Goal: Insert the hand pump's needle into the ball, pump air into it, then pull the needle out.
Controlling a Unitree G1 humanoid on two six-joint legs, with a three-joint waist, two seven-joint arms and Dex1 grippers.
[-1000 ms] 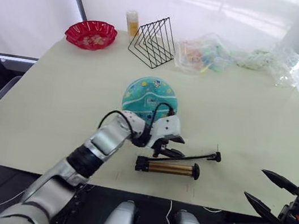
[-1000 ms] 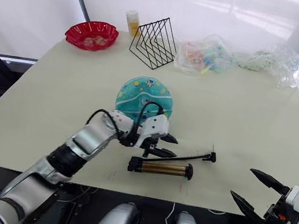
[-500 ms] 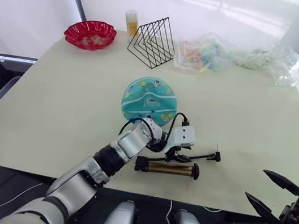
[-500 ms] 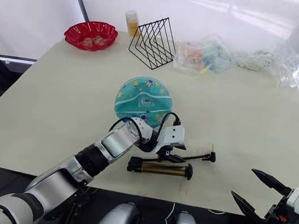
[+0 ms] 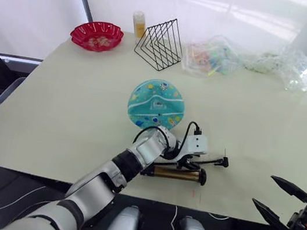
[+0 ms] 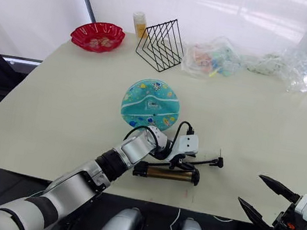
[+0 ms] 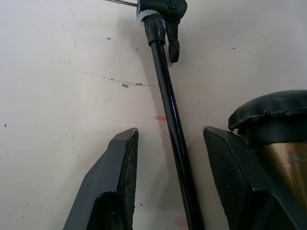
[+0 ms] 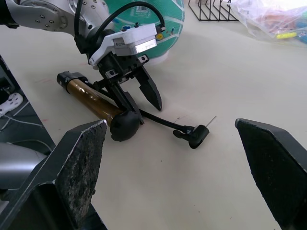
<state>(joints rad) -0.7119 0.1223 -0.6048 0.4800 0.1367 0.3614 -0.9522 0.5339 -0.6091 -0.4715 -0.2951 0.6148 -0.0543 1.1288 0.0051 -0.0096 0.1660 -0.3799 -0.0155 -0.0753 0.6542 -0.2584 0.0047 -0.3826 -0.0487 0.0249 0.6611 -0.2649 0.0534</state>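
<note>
The step in hand is the first one: picking up the hose so that the needle can go into the ball. The left tool is low over the surface with its two fingers apart, and the thin black hose runs between them, not yet pinched. The hand pump lies flat near the front edge of the surface, its gold body just beside the left tool. The hose leads to the black end fitting, and the needle points out from it. The ball rests behind the pump, near but apart from it.

The next move, in my judgement, is to bring the fingers together on the hose, close to the fitting, then lift and aim the needle at the ball.

The right tool hangs over the front right part of the surface, fingers wide apart and holding nothing. The pump is close to the front edge, so a push could slide it off. There is free room to the right of the ball; the wire rack and red dish are well apart at the back.
</note>
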